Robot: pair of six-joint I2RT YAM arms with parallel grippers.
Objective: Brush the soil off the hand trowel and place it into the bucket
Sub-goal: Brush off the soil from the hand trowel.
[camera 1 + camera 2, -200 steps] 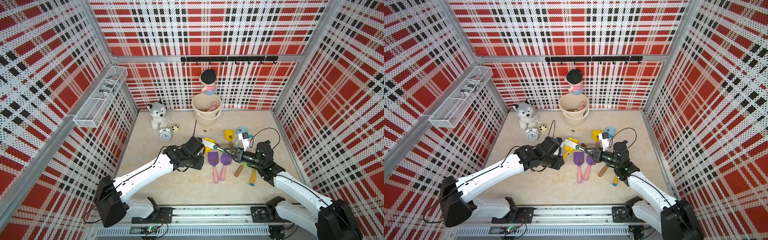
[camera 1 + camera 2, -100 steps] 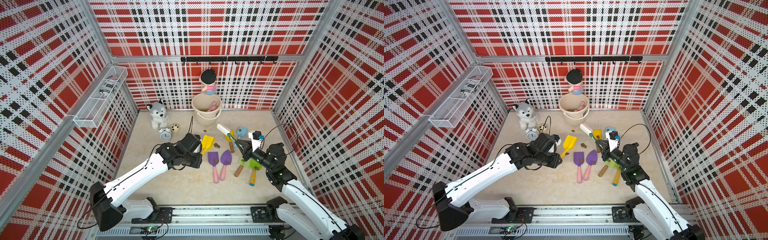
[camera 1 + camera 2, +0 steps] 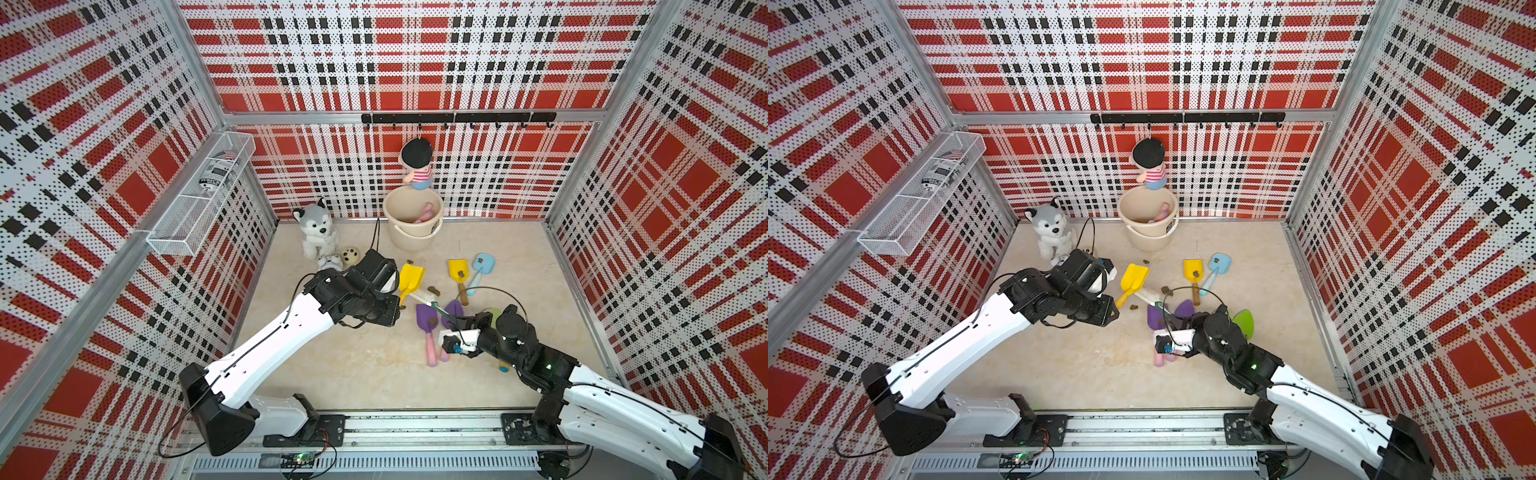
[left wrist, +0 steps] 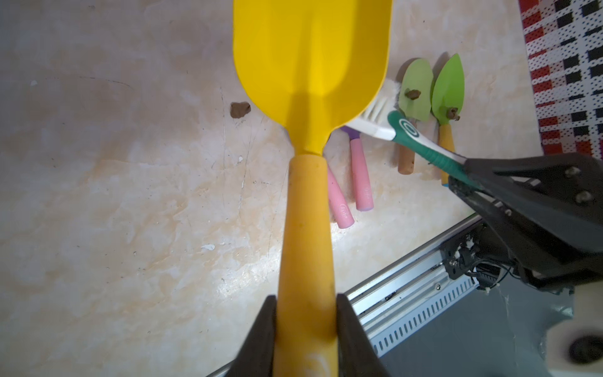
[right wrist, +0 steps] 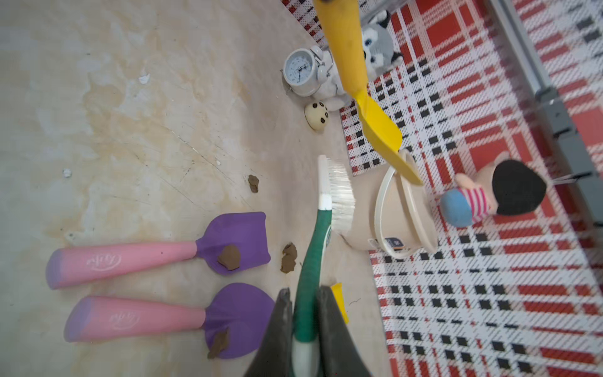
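Note:
My left gripper (image 4: 305, 313) is shut on the orange-yellow handle of a yellow hand trowel (image 4: 310, 58), held above the floor left of centre in both top views (image 3: 411, 277) (image 3: 1133, 279). The blade face I see carries no soil. My right gripper (image 5: 303, 293) is shut on a green-and-white brush (image 5: 318, 228). The brush's bristles (image 4: 378, 107) show just behind the blade's edge near its neck; I cannot tell whether they touch. Soil lumps (image 5: 288, 258) (image 4: 240, 109) lie on the floor. The cream bucket (image 3: 409, 243) (image 3: 1148, 243) stands at the back wall.
Two purple trowels with pink handles (image 5: 235, 241) carry soil lumps beside my right gripper. Two green trowels (image 4: 417, 91), a yellow one (image 3: 457, 272) and a blue one (image 3: 484, 264) lie to the right. A husky plush (image 3: 316, 226), alarm clock (image 5: 301, 70), hanging doll (image 3: 415, 164) and wire basket (image 3: 199, 195) are around.
The right gripper swung the brush up and back toward the bucket, then came forward and left again to the yellow trowel. The left arm raised the trowel a little.

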